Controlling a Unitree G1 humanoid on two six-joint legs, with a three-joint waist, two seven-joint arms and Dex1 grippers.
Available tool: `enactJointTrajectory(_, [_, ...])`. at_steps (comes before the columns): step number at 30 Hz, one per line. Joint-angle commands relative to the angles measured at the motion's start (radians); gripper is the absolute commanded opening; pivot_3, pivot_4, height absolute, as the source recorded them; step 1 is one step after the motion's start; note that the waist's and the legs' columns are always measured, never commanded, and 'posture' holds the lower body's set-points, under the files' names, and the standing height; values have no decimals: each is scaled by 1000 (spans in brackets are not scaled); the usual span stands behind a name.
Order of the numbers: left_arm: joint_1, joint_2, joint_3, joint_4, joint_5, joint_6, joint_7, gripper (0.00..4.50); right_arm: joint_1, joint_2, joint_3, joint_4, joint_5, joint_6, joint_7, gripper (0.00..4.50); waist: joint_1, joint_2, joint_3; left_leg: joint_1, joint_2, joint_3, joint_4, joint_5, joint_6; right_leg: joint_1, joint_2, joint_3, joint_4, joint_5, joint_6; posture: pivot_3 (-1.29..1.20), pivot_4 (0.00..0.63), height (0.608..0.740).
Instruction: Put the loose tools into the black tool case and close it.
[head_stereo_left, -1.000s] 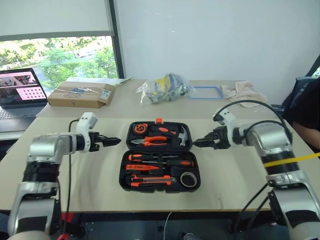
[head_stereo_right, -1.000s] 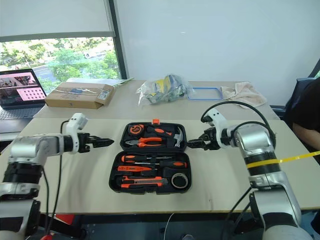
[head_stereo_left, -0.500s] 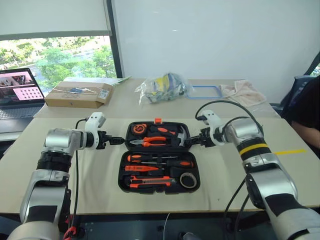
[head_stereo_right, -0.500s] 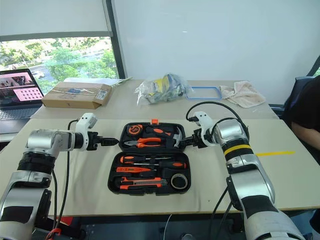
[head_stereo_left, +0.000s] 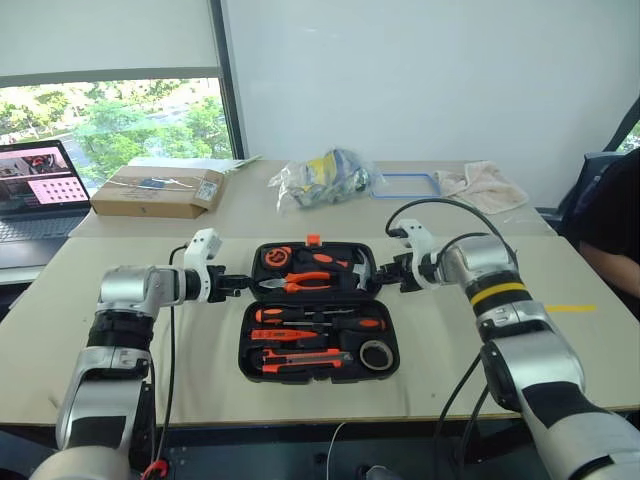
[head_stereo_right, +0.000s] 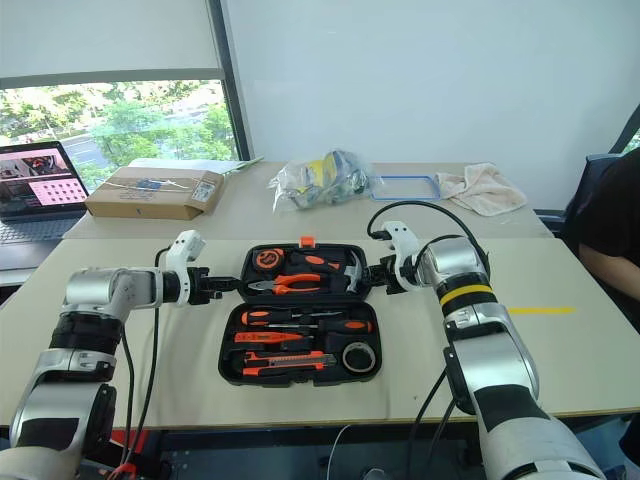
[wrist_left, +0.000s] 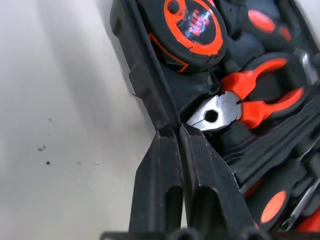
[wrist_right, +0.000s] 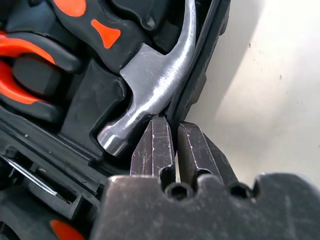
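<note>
Fingers of left gripper (wrist_left: 175, 131) clenched on black tool case (head_stereo_left: 318, 352) lid's left rim; right gripper (wrist_right: 172, 131) clenched on right rim.

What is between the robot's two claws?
The far half of the open black tool case, holding tape measure, pliers and hammer, seen from the head views.

You can read no text: the tape measure (wrist_left: 192, 26) bears a blurred mark, and the box (head_stereo_left: 160, 190) label is too small.

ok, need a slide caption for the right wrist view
Right gripper with jaws pinched on the rim of the open black tool case, beside the hammer head.
</note>
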Motion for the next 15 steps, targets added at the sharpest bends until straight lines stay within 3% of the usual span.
enactJointTrajectory(1, [89,-30,79,-118,-33,-204,-1,19,60,-27,-23,-137,-17,-296,15,0,-2,0,0,0,0,0,0,0,0,0,0,0,-1,0,0,0,150,740])
enactJointTrajectory(5, [190,-40,84,-200,-14,-432,-38,19,140,-42,-45,-198,-17,-544,45,0,-1,0,0,-2,0,0,-1,0,-1,-3,0,0,-1,0,0,0,150,740])
enactJointTrajectory(9, [335,-10,38,-262,116,-902,-104,19,308,-106,-31,-263,-83,-1045,86,0,1,0,0,-4,-1,0,-5,0,-1,-5,0,-1,-3,0,0,0,150,740])
enactJointTrajectory(11, [366,1,31,-254,137,-1028,-132,19,355,-136,-6,-260,-120,-1197,98,0,2,0,0,-3,-1,1,-8,0,-1,-6,-1,-1,-4,0,0,0,150,740])
enactJointTrajectory(15, [490,102,-58,-182,305,-1445,-209,19,464,-196,32,-231,-214,-1493,68,0,-5,0,0,-1,0,3,-12,0,-1,-5,0,-1,-8,0,-1,0,150,740])
